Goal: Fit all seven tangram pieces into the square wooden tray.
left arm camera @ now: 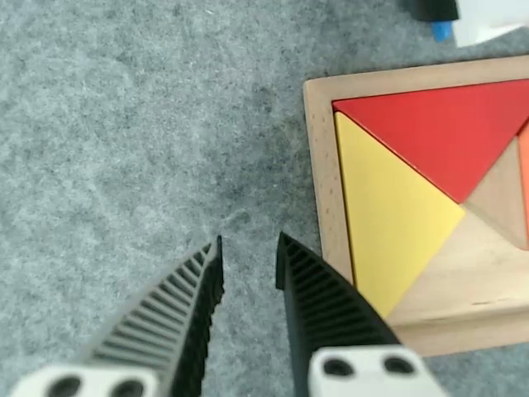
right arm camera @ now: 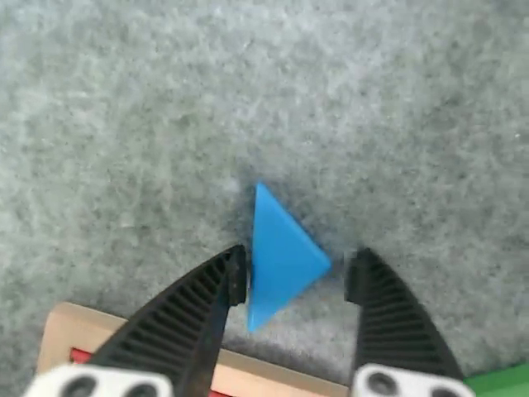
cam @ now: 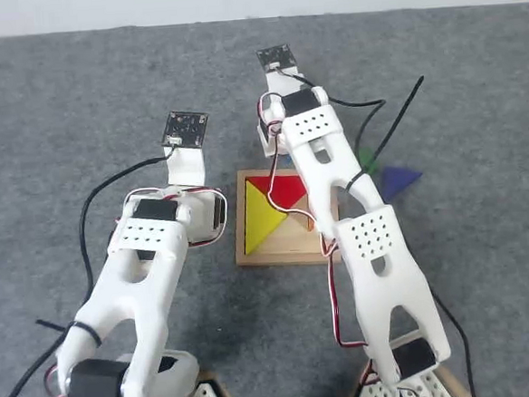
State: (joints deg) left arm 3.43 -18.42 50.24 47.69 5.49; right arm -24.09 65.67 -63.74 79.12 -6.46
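The square wooden tray [cam: 246, 245] lies between the arms and holds a red triangle [cam: 280, 190], a yellow triangle [cam: 261, 219] and an orange piece [left arm camera: 523, 178] at its right side. Part of its floor is bare wood. My right gripper [right arm camera: 297, 265] is just beyond the tray's far edge, open, with a small blue triangle [right arm camera: 279, 252] flat on the carpet between its fingers. One fingertip [right arm camera: 238, 266] touches the triangle and the other stands slightly apart. My left gripper [left arm camera: 248, 248] hovers open and empty over the carpet by the tray's left rim [left arm camera: 322, 174].
A green piece [cam: 367, 160] and a dark blue triangle [cam: 398, 180] lie on the grey carpet right of the tray. The right arm [cam: 335, 171] stretches over the tray's right side. Cables run beside both arms.
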